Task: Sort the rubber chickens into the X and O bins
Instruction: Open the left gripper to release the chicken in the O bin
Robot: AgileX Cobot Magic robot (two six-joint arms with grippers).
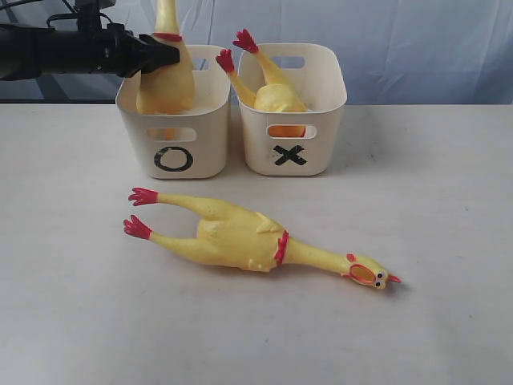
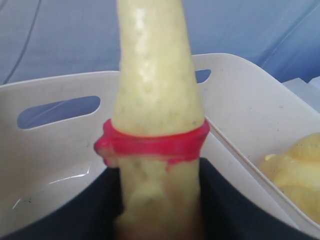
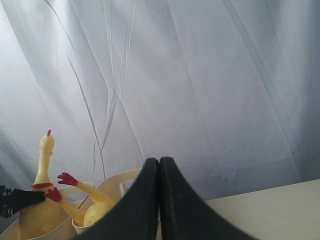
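Note:
One rubber chicken [image 1: 166,80] stands upright in the O bin [image 1: 200,156], its head cut off by the frame's top. My left gripper [image 1: 163,53] is partly open around its body just below the red neck band [image 2: 155,144], black fingers [image 2: 75,212] on either side. A second chicken [image 1: 276,96] lies head-down in the X bin [image 1: 325,104], red feet sticking up. The third chicken [image 1: 240,237] lies flat on the table in front of the bins, head toward the right. My right gripper [image 3: 159,162] is shut and empty, held high, out of the exterior view.
The two bins stand side by side at the back of the white table [image 1: 417,200]. A wrinkled pale blue-grey curtain [image 3: 200,75] hangs behind them. Bare tabletop surrounds the lying chicken.

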